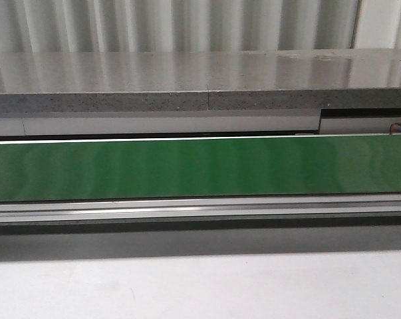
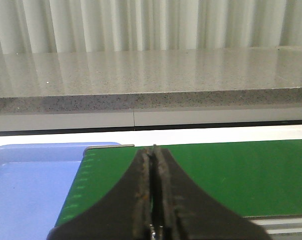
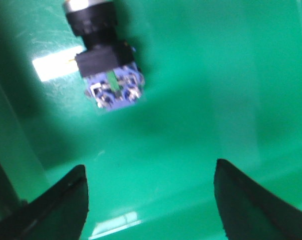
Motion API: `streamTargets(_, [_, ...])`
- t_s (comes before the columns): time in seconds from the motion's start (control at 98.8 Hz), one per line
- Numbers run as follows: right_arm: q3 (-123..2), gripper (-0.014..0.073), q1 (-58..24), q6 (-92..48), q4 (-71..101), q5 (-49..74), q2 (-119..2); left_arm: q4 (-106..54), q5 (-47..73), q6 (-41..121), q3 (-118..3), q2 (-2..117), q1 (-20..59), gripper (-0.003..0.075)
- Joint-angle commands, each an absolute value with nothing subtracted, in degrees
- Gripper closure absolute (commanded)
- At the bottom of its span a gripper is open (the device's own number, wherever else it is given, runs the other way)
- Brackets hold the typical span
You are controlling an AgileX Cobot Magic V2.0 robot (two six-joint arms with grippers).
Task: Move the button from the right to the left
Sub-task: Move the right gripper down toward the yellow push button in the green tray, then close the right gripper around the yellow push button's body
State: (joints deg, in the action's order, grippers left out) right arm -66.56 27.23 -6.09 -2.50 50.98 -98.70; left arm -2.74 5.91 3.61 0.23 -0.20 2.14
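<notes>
Both claws are black: the left claw has flared, worn fingers, the right claw smooth curved tips.

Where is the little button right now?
Only the right wrist view shows the button: it lies on its side on a green surface, beyond the open right gripper, untouched.

A long green conveyor belt runs left to right across the scene, edged on its near side by a silver metal rail and a pale worktop. Beyond the belt, a speckled grey stone ledge spans the full width, its polished top catching soft vertical reflections. White pleated curtains hang behind it. At the belt's left end sits a blue tray.
</notes>
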Motion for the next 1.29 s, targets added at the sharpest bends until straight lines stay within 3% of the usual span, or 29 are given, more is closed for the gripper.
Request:
streamTargets(0.0, [-70.34, 0.0065, 27.61, -9.75, 0.0, 49.88, -99.22, -3.12, 1.6, 3.19, 2.42, -2.13, 2.15, 0.0741])
streamTargets(0.496, [-78.28, 0.0085, 27.55, -16.11, 3.61, 51.22, -109.51, -3.12, 1.6, 3.19, 2.42, -2.13, 2.15, 0.0741])
streamTargets(0.567, [-78.35, 0.0138, 27.55, -16.61, 3.61, 50.79, -109.78, -3.12, 1.6, 3.19, 2.42, -2.13, 2.15, 0.0741])
streamTargets(0.739, [-78.65, 0.037, 27.55, -16.66, 3.61, 50.39, -109.83, -3.12, 1.6, 3.19, 2.42, -2.13, 2.15, 0.0741])
streamTargets(0.809, [-78.65, 0.0408, 27.55, -16.66, 3.61, 50.33, -109.83, -3.12, 1.6, 3.19, 2.42, -2.13, 2.15, 0.0741])
streamTargets(1.285, [-78.65, 0.0409, 23.32, -16.54, 8.43, 58.07, -97.83, -3.12, 1.6, 3.19, 2.42, -2.13, 2.15, 0.0741])
